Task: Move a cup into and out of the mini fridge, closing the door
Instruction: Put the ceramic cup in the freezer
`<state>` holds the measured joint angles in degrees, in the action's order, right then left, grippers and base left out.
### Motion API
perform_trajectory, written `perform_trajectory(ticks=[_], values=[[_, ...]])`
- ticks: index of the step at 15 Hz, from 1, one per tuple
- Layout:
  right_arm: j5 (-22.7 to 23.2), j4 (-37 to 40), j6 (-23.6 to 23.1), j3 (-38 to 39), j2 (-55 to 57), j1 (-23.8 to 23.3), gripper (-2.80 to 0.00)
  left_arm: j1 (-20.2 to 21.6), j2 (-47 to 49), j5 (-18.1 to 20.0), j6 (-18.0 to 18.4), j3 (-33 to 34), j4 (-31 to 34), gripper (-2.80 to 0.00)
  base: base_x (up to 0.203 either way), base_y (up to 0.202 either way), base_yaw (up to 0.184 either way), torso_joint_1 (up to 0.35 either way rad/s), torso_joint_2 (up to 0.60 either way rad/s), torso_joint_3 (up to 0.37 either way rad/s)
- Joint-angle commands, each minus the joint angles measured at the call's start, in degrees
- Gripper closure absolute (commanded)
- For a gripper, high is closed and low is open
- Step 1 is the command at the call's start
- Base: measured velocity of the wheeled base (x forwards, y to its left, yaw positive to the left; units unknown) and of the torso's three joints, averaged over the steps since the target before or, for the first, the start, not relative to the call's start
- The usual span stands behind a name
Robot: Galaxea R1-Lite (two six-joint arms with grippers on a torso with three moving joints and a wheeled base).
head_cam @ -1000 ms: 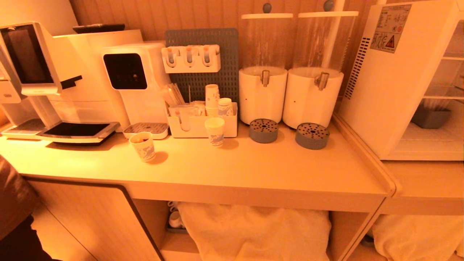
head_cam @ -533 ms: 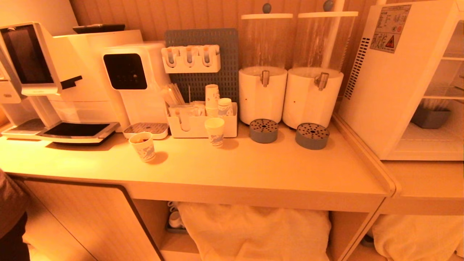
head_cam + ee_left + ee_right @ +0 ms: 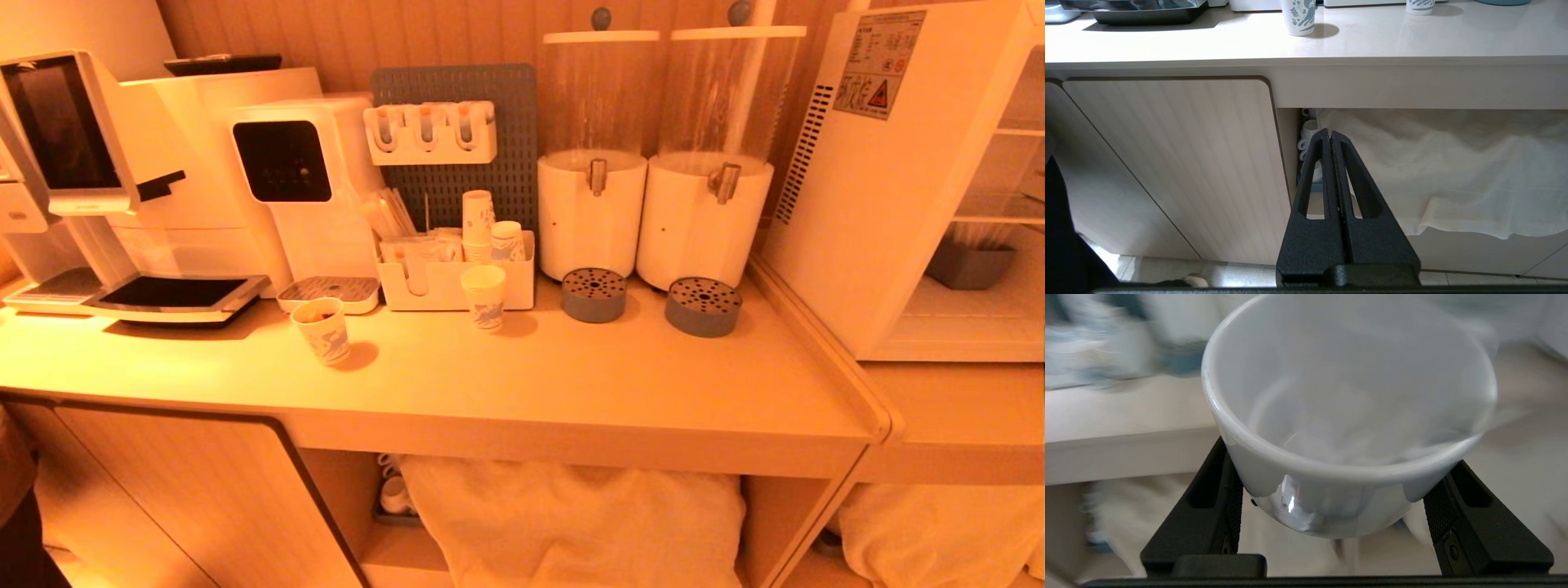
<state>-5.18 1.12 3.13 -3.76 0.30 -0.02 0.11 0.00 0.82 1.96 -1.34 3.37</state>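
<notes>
Fingers [image 3: 1224, 498] of the right gripper [image 3: 1337, 506] clamp the cup [image 3: 1349, 416] between them by its lower wall; beyond it lies the counter edge [image 3: 1126, 455]. Glossy ceramic could slip during a fast swing. Left gripper [image 3: 1330, 141] hangs closed, empty.

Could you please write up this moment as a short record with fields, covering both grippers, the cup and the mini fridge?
right gripper: jaws clamped on either side of the cup, below counter height
cup: white, empty, mouth turned toward the wrist camera
left gripper: shut, holding nothing, low in front of the cabinet door
mini fridge: at the right end of the counter; interior shelves visible; door out of view
counter items: two printed paper cups, two dispensers
</notes>
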Motion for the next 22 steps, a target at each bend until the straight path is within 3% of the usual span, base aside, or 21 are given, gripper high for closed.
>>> perform_trajectory(ticks=[1,2,4,7,11,22], values=[[5.3,-3.8,-2.6,3.3,-0.2,0.0,0.00,0.1,0.0,0.1,0.1,0.0,0.1,0.00,0.000,0.000,0.000,0.000,0.00,0.000],[6.1,-3.4,-7.4,3.5,-0.2,0.0,0.00,0.0,0.0,0.0,0.3,0.0,0.0,0.00,0.000,0.000,0.000,0.000,0.00,0.000],[6.8,-0.8,-10.8,3.1,-0.3,0.0,0.00,0.0,0.0,0.1,0.5,0.0,0.1,0.00,0.000,0.000,0.000,0.000,0.00,0.000],[6.4,-2.7,-8.5,3.6,-0.2,0.0,0.00,0.0,0.0,0.0,0.6,0.0,0.0,0.00,0.000,0.000,0.000,0.000,0.00,0.000],[6.7,2.2,-8.4,2.4,-0.2,0.0,0.00,0.1,0.0,0.1,0.8,0.0,0.1,0.00,0.000,0.000,0.000,0.000,0.00,0.000],[6.7,2.2,-8.2,2.4,-0.2,0.0,0.00,0.1,0.0,0.1,0.9,-0.1,0.2,0.00,0.001,-0.031,0.002,0.000,0.00,0.000]])
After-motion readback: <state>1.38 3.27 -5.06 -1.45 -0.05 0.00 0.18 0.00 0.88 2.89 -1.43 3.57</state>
